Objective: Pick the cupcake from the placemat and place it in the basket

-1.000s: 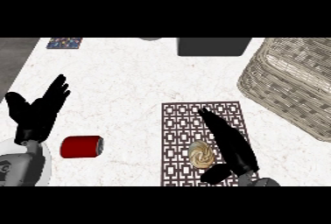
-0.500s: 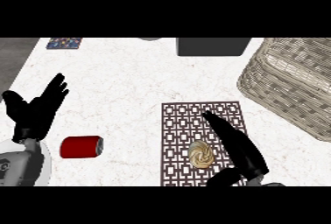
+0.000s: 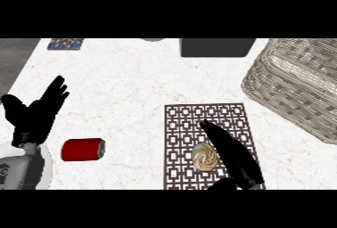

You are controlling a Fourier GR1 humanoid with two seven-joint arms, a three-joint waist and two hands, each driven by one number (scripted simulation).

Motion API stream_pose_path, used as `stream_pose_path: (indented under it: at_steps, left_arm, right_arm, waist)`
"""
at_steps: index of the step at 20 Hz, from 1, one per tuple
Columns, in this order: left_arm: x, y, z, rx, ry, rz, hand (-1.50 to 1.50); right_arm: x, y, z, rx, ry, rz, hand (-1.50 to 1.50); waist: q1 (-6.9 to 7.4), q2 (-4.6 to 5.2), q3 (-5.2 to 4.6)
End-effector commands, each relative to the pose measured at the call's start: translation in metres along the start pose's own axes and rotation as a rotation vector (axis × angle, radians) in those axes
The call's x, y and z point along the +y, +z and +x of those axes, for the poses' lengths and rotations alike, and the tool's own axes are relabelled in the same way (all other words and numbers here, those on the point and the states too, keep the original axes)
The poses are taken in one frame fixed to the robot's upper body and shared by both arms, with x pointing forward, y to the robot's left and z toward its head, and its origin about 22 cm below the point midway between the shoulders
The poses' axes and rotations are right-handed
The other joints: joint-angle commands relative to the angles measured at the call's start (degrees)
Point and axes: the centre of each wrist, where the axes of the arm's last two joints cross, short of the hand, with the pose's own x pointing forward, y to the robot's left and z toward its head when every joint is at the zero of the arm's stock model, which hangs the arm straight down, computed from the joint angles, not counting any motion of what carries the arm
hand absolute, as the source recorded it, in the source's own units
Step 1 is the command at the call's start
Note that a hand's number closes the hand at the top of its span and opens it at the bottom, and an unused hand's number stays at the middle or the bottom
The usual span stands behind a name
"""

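The right hand comes in from the lower edge of the frame, right of centre, and slants toward the upper left with its fingers straight and together and its thumb spread low; it is open and holds nothing. The cupcake is a small round tan thing with a swirled top, seen from above, sitting on the lower part of the brown lattice placemat. The hand's fingers lie just along the cupcake's right side; contact cannot be told. The left hand rests open at the left edge, fingers up. The wicker basket stands at the upper right of the white desk, a red can at lower left.
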Motion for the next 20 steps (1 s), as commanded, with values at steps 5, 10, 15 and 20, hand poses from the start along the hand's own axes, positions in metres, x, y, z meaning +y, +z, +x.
stream_pose_path:
  at_steps: [5,10,15,20]
  left_arm:
    - [0.009,-0.012,0.009,0.0,-0.003,0.003,0.0]
    - [0.0,-0.007,-0.011,0.001,-0.005,0.013,0.0]
    - [0.01,-0.008,-0.005,-0.004,-0.002,-0.008,0.0]
    - [0.008,0.005,0.013,0.008,0.0,-0.004,0.0]
  right_arm:
    - [0.014,-0.011,0.004,0.045,0.072,-0.005,-1.5]
    - [0.033,-0.02,-0.005,0.016,0.17,0.065,1.5]
    - [0.046,-0.018,0.002,0.002,0.181,0.055,1.5]
    - [0.045,-0.036,0.002,0.013,0.211,0.075,1.5]
  waist:
    - [-0.06,0.02,0.0]
    - [0.01,0.06,0.0]
    - [-0.01,0.02,0.0]
    - [0.29,-0.01,0.01]
